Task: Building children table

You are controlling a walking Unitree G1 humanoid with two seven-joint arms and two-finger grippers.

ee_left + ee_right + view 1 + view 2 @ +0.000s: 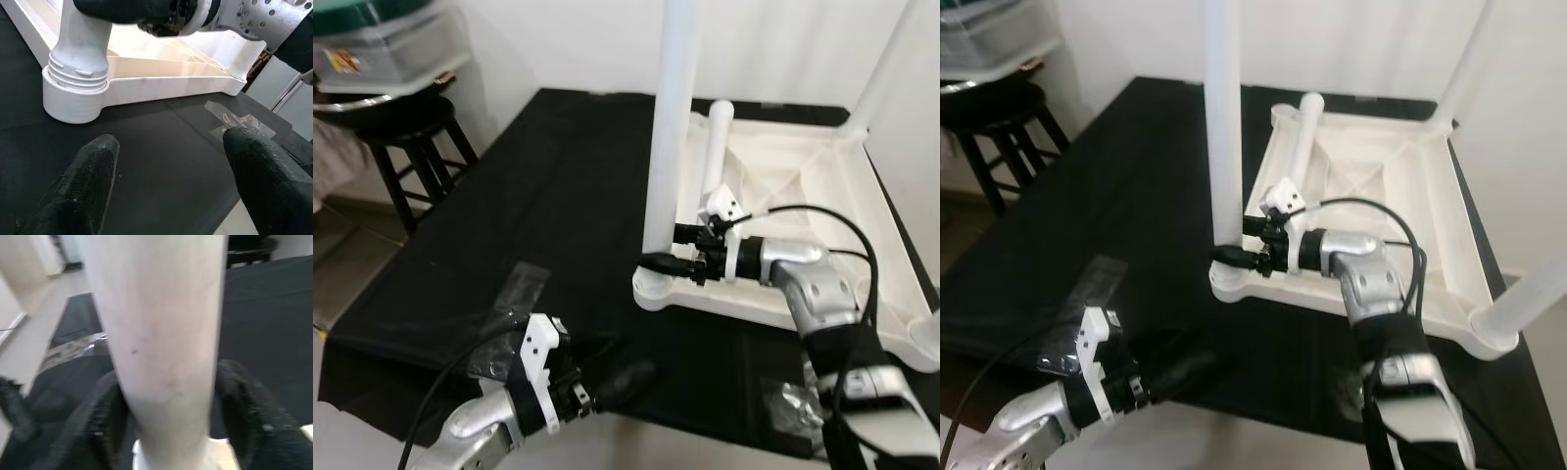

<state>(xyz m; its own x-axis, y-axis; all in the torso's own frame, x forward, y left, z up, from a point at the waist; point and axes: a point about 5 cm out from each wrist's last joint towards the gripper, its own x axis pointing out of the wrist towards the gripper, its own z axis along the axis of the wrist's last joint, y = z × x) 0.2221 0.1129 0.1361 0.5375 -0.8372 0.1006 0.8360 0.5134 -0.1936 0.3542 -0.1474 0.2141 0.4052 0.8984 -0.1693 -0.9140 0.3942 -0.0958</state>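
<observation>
**Table leg gripped at corner socket; left gripper idle and open**

Left gripper (625, 380) rests low at the near edge of the black mat (538, 196), fingers spread wide and holding nothing. In its wrist view the two fingertips (93, 166) stand well apart over bare mat, pointing toward the threaded corner socket (76, 95) of the tabletop.

Clear plastic bags lie on the mat near each arm: one (519, 284) beside the left arm, another (788, 401) near the right arm.

Right gripper (666, 259) reaches in from the right at the nearest corner of the upturned white tabletop (862, 206). Its fingers (249, 416) are closed around the base of the upright white table leg (671, 127), just above the socket; the right wrist view shows one finger on either side of the leg.

Further back, a second leg (717, 147) lies inside the tabletop frame, and another leg (886, 69) stands at the far right corner.

A dark wooden stool (411, 147) stands beyond the mat's left edge, carrying a plastic container (386, 54).
</observation>
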